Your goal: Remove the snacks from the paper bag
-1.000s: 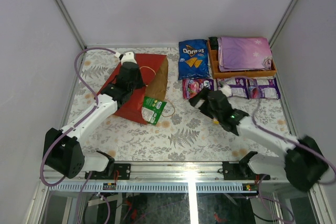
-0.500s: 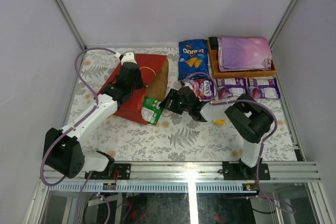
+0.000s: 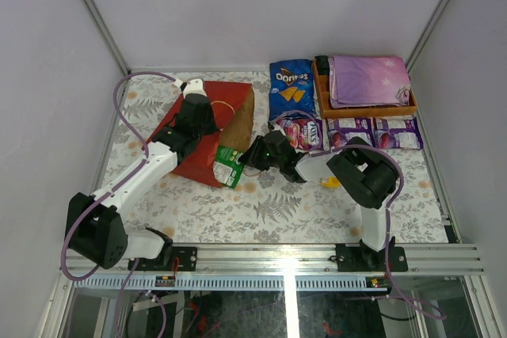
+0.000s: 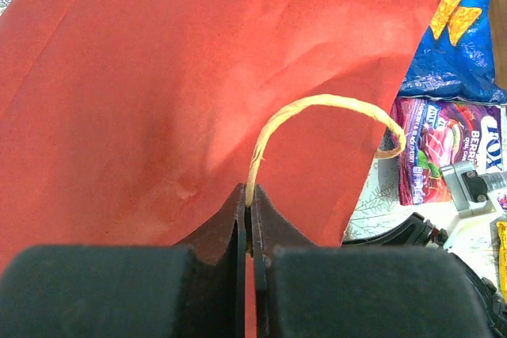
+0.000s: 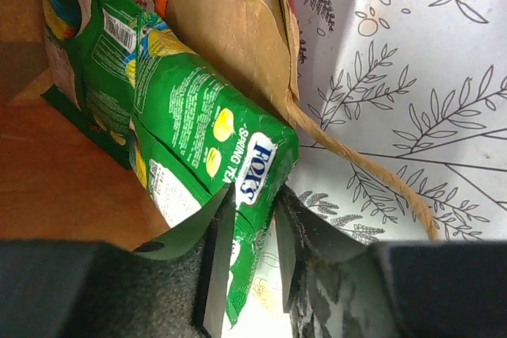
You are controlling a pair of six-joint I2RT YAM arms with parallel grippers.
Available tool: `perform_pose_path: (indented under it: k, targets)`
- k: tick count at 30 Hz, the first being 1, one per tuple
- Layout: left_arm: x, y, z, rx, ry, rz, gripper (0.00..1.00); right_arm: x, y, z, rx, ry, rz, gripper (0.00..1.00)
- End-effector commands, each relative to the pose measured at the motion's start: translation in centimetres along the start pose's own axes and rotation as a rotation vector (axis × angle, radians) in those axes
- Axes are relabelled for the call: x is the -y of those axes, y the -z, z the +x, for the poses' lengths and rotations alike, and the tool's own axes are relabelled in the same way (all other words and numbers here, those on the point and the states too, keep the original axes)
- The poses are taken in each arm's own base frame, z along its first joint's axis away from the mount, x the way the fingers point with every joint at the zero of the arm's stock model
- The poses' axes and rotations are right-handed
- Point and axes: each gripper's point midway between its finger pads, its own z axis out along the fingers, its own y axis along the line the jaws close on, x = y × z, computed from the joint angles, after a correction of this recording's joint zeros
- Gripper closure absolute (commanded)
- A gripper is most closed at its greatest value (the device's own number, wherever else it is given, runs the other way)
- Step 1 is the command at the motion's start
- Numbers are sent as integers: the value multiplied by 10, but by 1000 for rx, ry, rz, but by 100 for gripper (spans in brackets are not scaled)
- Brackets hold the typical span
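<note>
The red paper bag lies on its side, its brown mouth facing right. My left gripper is shut on its tan loop handle, above the red panel. A green Fox's pack sticks out of the mouth, and more packets show behind it inside. My right gripper has its jaws narrowed on the pack's outer end, a finger touching each side. A blue Doritos bag, a pink Fox's pack and two purple packs lie on the table to the right.
An orange wooden tray with a folded purple cloth sits at the back right. The bag's second handle trails across the floral tablecloth beside my right gripper. A small yellow thing lies by the right arm.
The right arm swung left from the pink pack to the bag's mouth, and its jaws narrowed round the green pack. The left gripper has kept hold of the handle without moving.
</note>
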Motion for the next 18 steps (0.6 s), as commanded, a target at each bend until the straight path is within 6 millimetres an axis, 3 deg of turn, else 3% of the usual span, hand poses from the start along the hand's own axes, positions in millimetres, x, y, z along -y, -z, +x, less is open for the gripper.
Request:
perform_pose_path:
  k: [1,7,14,18]
  targets:
    - [-5,-2,-7,16,-13,-19,100,-36,-2,-10,29,3,-103,70]
    - [-6,-1,-8,21,-15,-24,100,-53,14,-15,24,12,-123,99]
    - [-7,-3,-7,16,-16,-33,100,-106,68,-39,55,79,-188,100]
    - [-8,-2,-7,18,-14,-39,100,-138,114,-74,144,109,-243,100]
